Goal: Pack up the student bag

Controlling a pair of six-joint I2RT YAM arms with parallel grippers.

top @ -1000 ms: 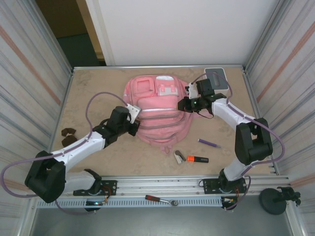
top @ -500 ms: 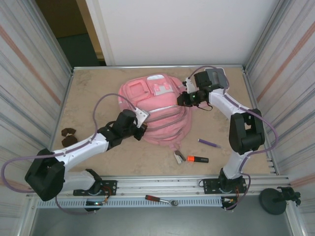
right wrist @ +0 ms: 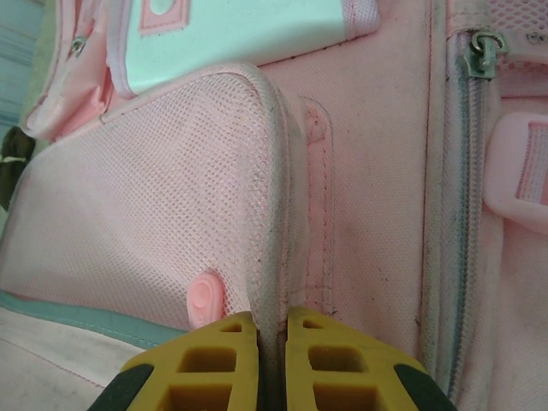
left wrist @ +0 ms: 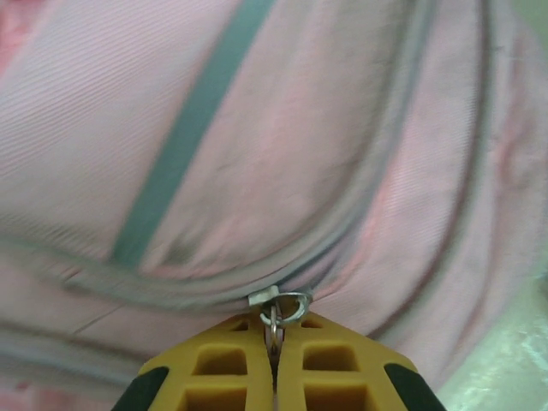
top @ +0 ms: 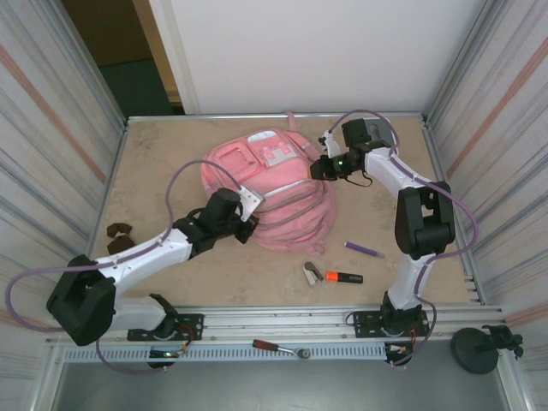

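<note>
1. Student bag (top: 272, 184) lies flat on the table (top: 163, 154), front side up, toward the far middle, between my two arms.
2. My left tool (left wrist: 274, 347) is at the bag's near-left edge. Its yellow fingers are closed tight on the metal zip pull (left wrist: 278, 308) of a long curved zip, with the ring caught right at the tips.
3. My right tool (right wrist: 272, 330) is at the bag's far-right side. It is closed too, pinching the pale piped edge of a mesh pocket (right wrist: 145, 197). A small pink snap (right wrist: 205, 301) sits just beside its left finger.
4. To the right of that grip, in the right wrist view, a second zip (right wrist: 462, 197) runs up the bag with its pull at the top.
5. On the table off the bag's near-right corner I see a purple pen (top: 364, 249) and an orange highlighter (top: 344, 277). Just beside the highlighter is a small silver and dark grey item (top: 312, 273) that I cannot identify.
6. Two dark brown pieces (top: 118, 231) lie well apart from everything else, at the table's left edge.
</note>
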